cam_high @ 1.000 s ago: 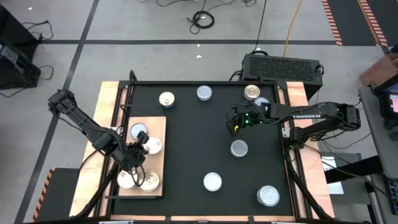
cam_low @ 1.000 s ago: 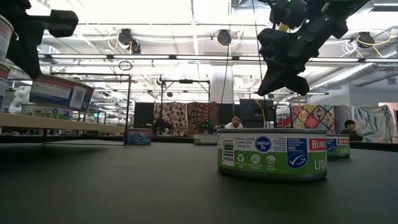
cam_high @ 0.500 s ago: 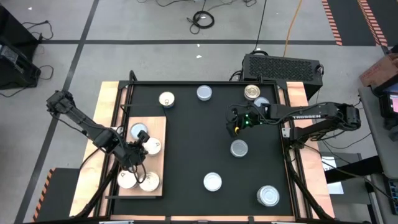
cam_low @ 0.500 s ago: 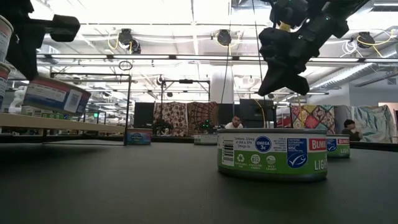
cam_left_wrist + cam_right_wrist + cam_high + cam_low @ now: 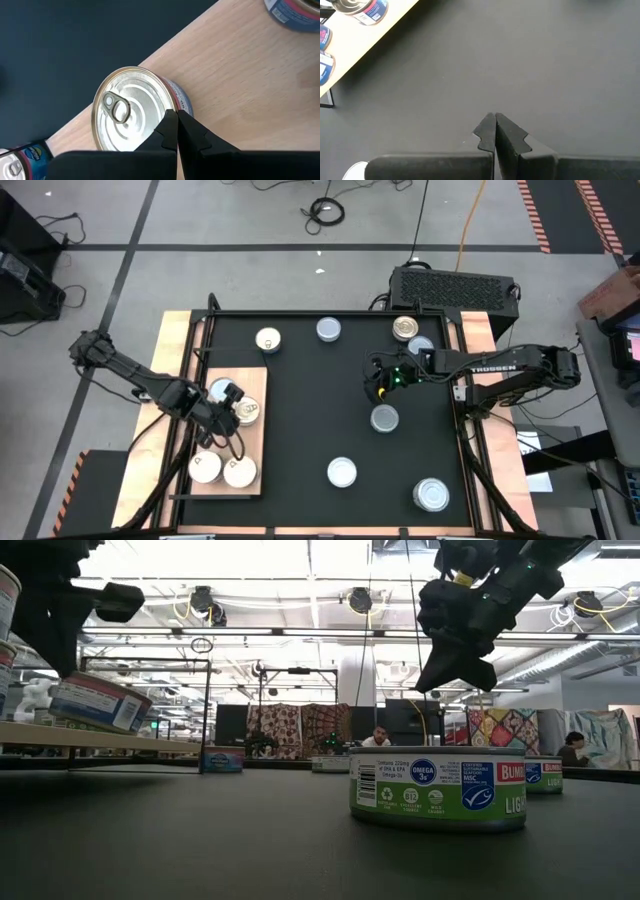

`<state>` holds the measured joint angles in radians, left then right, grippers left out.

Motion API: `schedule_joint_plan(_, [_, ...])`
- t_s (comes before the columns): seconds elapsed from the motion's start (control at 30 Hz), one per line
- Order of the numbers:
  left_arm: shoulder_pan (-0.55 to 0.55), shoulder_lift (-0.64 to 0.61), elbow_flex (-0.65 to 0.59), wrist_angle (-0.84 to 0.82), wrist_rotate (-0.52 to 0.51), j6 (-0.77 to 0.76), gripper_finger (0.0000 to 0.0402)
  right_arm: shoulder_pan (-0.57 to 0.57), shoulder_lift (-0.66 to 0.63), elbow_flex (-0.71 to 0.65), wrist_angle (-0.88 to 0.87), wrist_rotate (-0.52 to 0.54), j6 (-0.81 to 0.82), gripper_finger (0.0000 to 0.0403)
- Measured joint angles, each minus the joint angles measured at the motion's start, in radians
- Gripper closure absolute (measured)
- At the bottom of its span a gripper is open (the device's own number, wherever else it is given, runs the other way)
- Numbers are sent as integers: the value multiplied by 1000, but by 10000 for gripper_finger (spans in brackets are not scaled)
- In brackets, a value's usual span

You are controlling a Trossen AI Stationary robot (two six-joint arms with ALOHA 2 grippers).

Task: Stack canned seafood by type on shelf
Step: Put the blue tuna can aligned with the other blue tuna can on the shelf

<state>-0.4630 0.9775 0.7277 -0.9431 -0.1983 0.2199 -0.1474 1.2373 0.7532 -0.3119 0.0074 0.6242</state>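
The wooden shelf (image 5: pixel 256 448) lies at the table's left, on the black mat (image 5: pixel 320 400). On it stand a silver-topped tin (image 5: pixel 249 412) (image 5: pixel 131 114), a blue-topped tin (image 5: pixel 221 389) and two cream-topped tins (image 5: pixel 205 468) (image 5: pixel 240 472). My left gripper (image 5: pixel 236 414) (image 5: pixel 175 116) is shut, its tips at the silver tin's rim. In the low view that tin (image 5: pixel 98 702) looks tilted. My right gripper (image 5: pixel 378 386) (image 5: pixel 495 119) hangs shut above the bare mat, just beyond a grey-topped tin (image 5: pixel 385 418). My left gripper meets the silver-topped tin with its shut fingertips (image 5: pixel 170 120) at the top rim (image 5: pixel 161 102), on the tin's left side. The fingers slant steeply down from the table's left. The tin stays on the shelf. Whether they press on the rim or only graze it, I cannot tell.
More tins stand loose on the mat: at the far edge (image 5: pixel 268 339) (image 5: pixel 328 330) (image 5: pixel 405 328) and near the front (image 5: pixel 342 472) (image 5: pixel 432 495). A large green-labelled tin (image 5: pixel 438 788) fills the low view's middle. The mat's centre is bare.
My left gripper, shut throughout, has gone over the shelf toward the far edge and a little to the right, up to the silver-topped tin. In the low view that tin now sits slightly lower.
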Motion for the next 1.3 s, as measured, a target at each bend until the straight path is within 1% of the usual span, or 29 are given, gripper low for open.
schedule_joint_plan(0.17, [7, 1, 0, 1, 2, -1, 398, 0, 0, 0, 0, 1, -9, 403])
schedule_joint_plan(0.43, [7, 2, 0, 1, 1, -1, 359, 0, 0, 0, -2, 1, -19, 403])
schedule_joint_plan(0.5, [7, 2, 0, 2, -18, -5, 349, 0, 0, 0, -4, 1, -19, 403])
schedule_joint_plan(0.6, [7, 2, 6, 0, -74, -34, 333, 0, 0, 0, -4, -3, -19, 403])
schedule_joint_plan(0.7, [7, 2, 35, -9, -121, -80, 319, 0, 0, 0, -4, -4, -22, 403])
schedule_joint_plan(0.9, [26, 2, 147, -38, -121, -106, 313, 0, 0, 0, -4, -5, -38, 403])
schedule_joint_plan(1.0, [78, 2, 188, -33, -139, -84, 314, 0, 0, 0, -4, -4, -42, 403])
schedule_joint_plan(1.13, [226, 2, 187, -33, -161, -26, 325, 0, 0, 0, -3, -4, -60, 403])
schedule_joint_plan(1.3, [426, 2, 180, -13, -106, 101, 341, 0, 0, 0, 0, -4, -66, 403])
